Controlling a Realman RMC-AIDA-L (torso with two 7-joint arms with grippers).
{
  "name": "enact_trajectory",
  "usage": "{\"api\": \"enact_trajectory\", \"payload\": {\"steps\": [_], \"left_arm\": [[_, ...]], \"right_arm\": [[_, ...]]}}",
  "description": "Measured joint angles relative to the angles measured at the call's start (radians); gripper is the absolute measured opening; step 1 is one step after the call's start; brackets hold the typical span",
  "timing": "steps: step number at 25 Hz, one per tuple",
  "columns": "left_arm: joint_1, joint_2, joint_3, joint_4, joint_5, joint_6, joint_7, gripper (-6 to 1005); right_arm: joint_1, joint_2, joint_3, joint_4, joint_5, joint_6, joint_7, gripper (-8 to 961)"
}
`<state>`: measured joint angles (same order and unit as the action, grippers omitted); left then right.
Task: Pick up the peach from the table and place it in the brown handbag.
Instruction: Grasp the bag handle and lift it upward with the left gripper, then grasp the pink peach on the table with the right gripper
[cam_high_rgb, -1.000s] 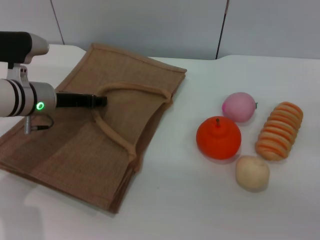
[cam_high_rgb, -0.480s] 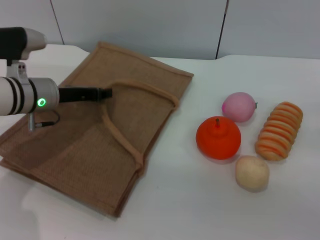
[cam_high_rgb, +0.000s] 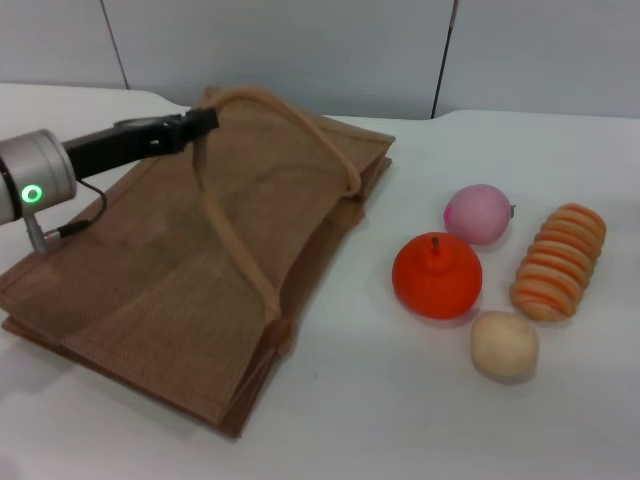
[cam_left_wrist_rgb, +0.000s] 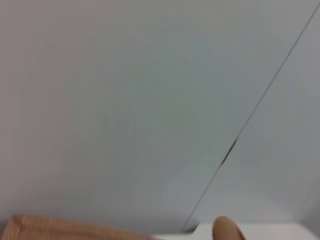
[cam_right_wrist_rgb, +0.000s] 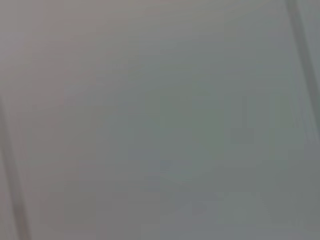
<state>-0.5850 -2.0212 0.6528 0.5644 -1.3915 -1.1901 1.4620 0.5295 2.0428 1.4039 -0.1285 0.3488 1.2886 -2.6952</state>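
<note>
the peach (cam_high_rgb: 478, 213), small, round and pale pink, is seen resting on the white bench (cam_high_rgb: 400, 420) toward the robot's right, just behind a larger orange-red fruit (cam_high_rgb: 436, 276) and beside a striped bread-like roll (cam_high_rgb: 560, 260); a beige ball (cam_high_rgb: 505, 345) lies nearer the front. well apart to the left, the brown handbag (cam_high_rgb: 150, 290) lies flat, with one long handle (cam_high_rgb: 300, 140) lifted off the cloth. the left pincer (cam_high_rgb: 205, 120) is seen at the raised end of that handle, closed on it, so the step in hand is judged to be opening the bag's mouth. for this to be done well, the handle should be drawn up and back steadily so the upper panel parts from the lower one, and the lower panel should be kept on the bench. the right pincer is not shown in any view. no brand, label or writing can be read anywhere.
</note>
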Motion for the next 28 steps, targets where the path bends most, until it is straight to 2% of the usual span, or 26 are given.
{"api": "enact_trajectory", "payload": {"steps": [4,5,12,17,22,28], "left_arm": [[0.038,0.004,-0.003,-0.006,-0.118,-0.069,0.073,125],[0.043,0.005,-0.003,-0.006,-0.131,-0.079,0.081,125],[0.067,0.011,-0.002,-0.016,-0.242,-0.167,0.133,124],[0.063,0.016,-0.013,-0.053,-0.291,-0.232,0.184,124],[0.054,0.016,-0.023,-0.062,-0.309,-0.284,0.201,124],[0.044,0.015,-0.024,-0.062,-0.311,-0.313,0.201,124]], "right_arm": [[0.032,-0.016,-0.11,-0.001,-0.144,0.028,0.0,850],[0.032,-0.016,-0.11,-0.001,-0.144,0.028,0.0,849],[0.102,-0.021,-0.288,-0.009,-0.276,0.028,0.002,848],[0.16,-0.02,-0.382,-0.048,-0.293,0.009,0.04,846],[0.205,-0.012,-0.405,-0.034,-0.294,-0.11,0.047,845],[0.213,-0.01,-0.458,0.043,-0.294,-0.233,0.048,844]]}}
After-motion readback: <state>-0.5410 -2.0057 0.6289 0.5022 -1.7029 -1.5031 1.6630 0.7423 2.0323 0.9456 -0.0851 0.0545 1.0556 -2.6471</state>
